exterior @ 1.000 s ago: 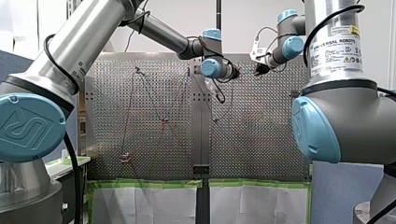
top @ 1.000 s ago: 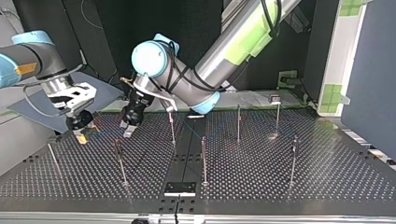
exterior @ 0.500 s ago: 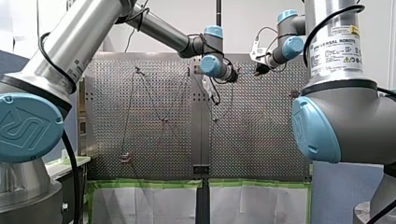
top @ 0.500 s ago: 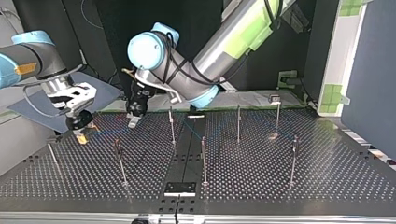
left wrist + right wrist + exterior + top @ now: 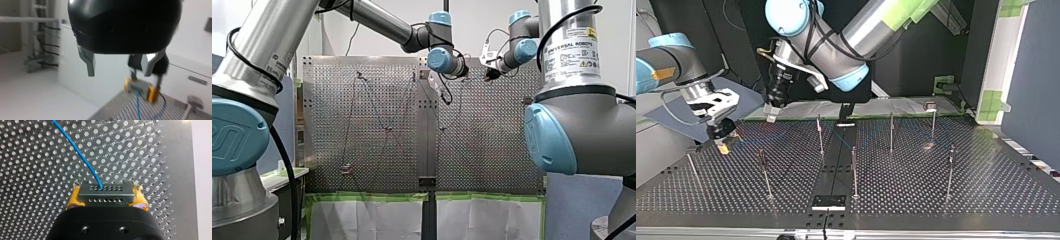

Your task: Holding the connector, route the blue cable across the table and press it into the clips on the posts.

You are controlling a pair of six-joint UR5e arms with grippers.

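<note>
Blue cable (image 5: 82, 157), connector (image 5: 105, 193) clamped in right gripper (image 5: 107, 199)

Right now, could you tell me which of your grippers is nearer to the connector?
My right. My right gripper is shut on the connector; my left gripper hangs open and empty, apart from it, higher above the table.

You get bright, even light in the front view, glare streaking my left arm (image 5: 272, 40). The top view's backdrop is dark. The left wrist view blurs my right gripper (image 5: 140, 88).
</note>
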